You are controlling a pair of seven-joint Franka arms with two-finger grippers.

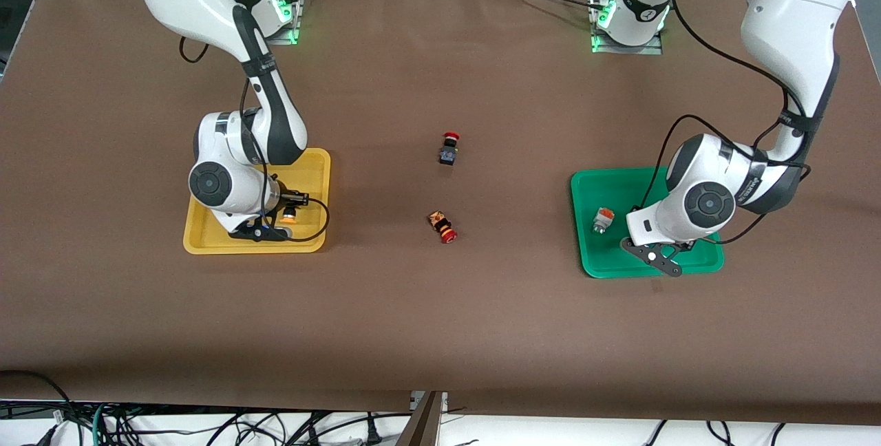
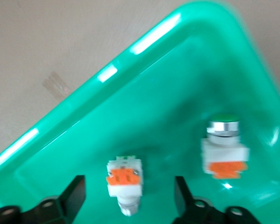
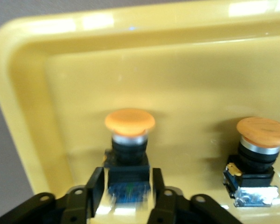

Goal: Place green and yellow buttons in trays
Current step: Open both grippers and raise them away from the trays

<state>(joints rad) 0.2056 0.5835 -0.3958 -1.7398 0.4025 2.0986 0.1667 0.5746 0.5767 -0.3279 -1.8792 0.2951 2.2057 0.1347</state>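
Observation:
The yellow tray (image 1: 206,243) lies toward the right arm's end of the table. My right gripper (image 1: 265,231) is low in it. In the right wrist view, its fingers (image 3: 95,186) stand narrowly open on either side of a yellow-capped button (image 3: 129,140), with a thin gap each side. A second yellow-capped button (image 3: 257,154) stands beside it in the tray (image 3: 18,93). My left gripper (image 1: 661,260) is low over the green tray (image 1: 606,184). It is open (image 2: 129,200), and a white-bodied green button (image 2: 125,179) lies untouched between its fingers. Another green button (image 2: 224,149) lies beside it and also shows in the front view (image 1: 603,219).
Two red-capped dark buttons lie on the brown table between the trays. One (image 1: 449,148) is farther from the front camera and the other (image 1: 442,226) is nearer. Both arms' bases stand at the table's back edge.

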